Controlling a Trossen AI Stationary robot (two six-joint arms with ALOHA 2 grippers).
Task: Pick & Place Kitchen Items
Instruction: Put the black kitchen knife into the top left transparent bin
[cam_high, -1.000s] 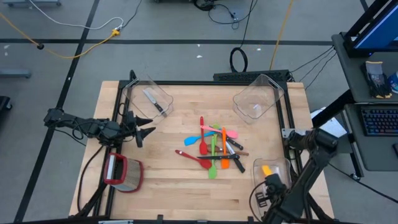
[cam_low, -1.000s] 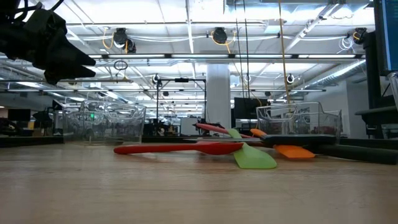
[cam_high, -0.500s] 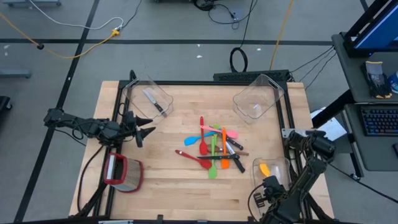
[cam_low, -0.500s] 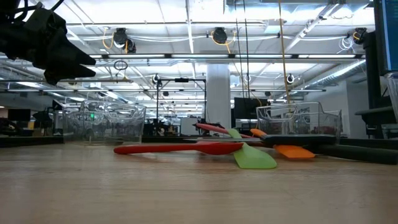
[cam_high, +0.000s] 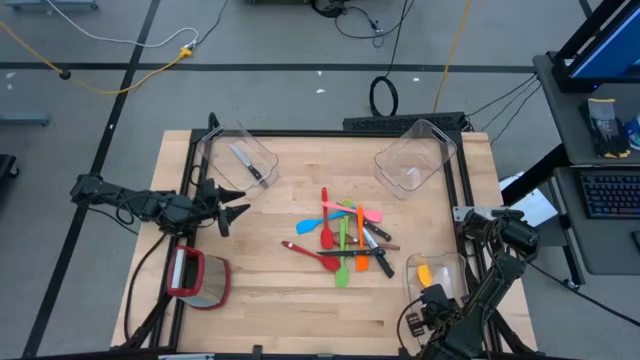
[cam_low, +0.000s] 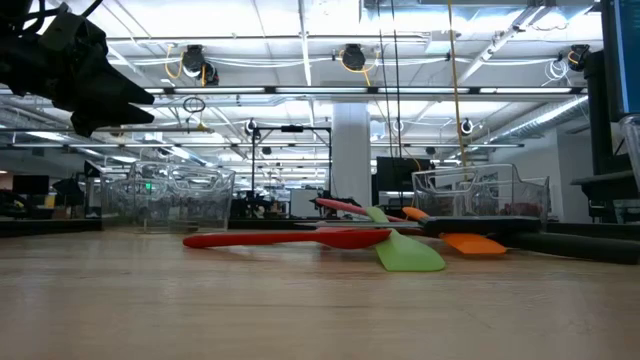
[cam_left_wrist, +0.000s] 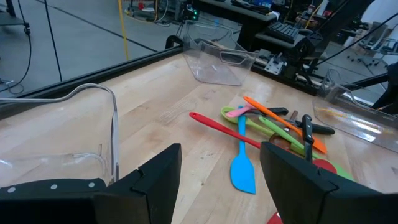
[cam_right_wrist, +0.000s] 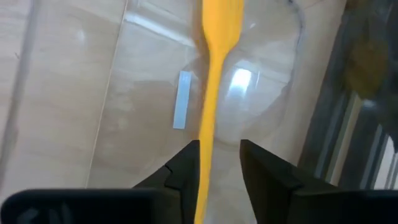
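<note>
Two arms in view. Right pincer over the near-right clear bin, fingers parted around a yellow utensil, grip unclear. Left pincer open, empty, near the tabletop's left edge. Remaining utensils piled mid-tabletop.

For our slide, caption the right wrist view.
Right end effector releasing a yellow spatula into a clear bin.
</note>
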